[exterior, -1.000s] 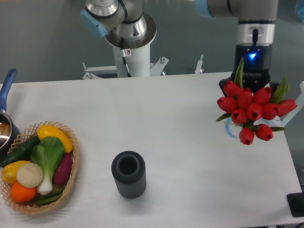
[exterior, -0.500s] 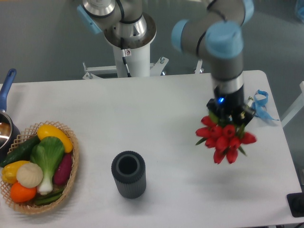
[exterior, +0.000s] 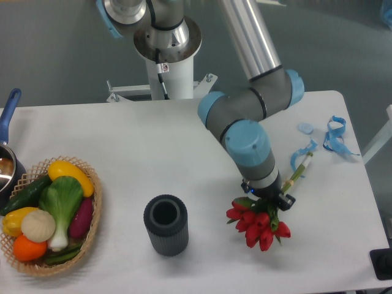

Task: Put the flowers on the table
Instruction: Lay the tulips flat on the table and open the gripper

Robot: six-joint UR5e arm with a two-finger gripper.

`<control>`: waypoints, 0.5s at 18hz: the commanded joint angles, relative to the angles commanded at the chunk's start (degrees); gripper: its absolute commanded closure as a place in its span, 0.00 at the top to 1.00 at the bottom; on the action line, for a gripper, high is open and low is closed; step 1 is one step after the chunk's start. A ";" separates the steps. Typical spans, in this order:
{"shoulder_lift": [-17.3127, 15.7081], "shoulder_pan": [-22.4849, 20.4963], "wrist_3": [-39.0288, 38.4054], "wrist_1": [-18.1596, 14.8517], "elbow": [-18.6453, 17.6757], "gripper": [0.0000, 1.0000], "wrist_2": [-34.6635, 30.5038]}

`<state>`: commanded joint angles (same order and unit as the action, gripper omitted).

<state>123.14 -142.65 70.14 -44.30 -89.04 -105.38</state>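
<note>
— Which step was in hand?
— The lowering, I judged: the gripper [exterior: 267, 199] pinched the flowers [exterior: 258, 222] by the stems, heads low over the table [exterior: 202, 141], right of centre near the front edge; touching or not, I could not tell

— And next?
— Likely settle them, then spread the fingers

— Anything in the way?
— No: 1 dark vase [exterior: 165, 225] stood near, the wicker basket [exterior: 49, 214] well apart, blue ribbon [exterior: 334, 135] behind

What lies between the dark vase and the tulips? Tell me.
Nothing: in the fixed camera view, only bare white table separates the vase from the tulips, which the gripper holds by the stems.
</note>
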 joint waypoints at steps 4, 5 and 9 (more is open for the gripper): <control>-0.70 0.17 -3.15 0.53 0.97 1.00 0.44; -1.05 0.35 -5.77 0.79 1.41 1.00 0.61; -6.05 0.18 -9.85 0.79 2.81 1.00 0.70</control>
<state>117.09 -142.47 60.29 -43.50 -86.23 -104.68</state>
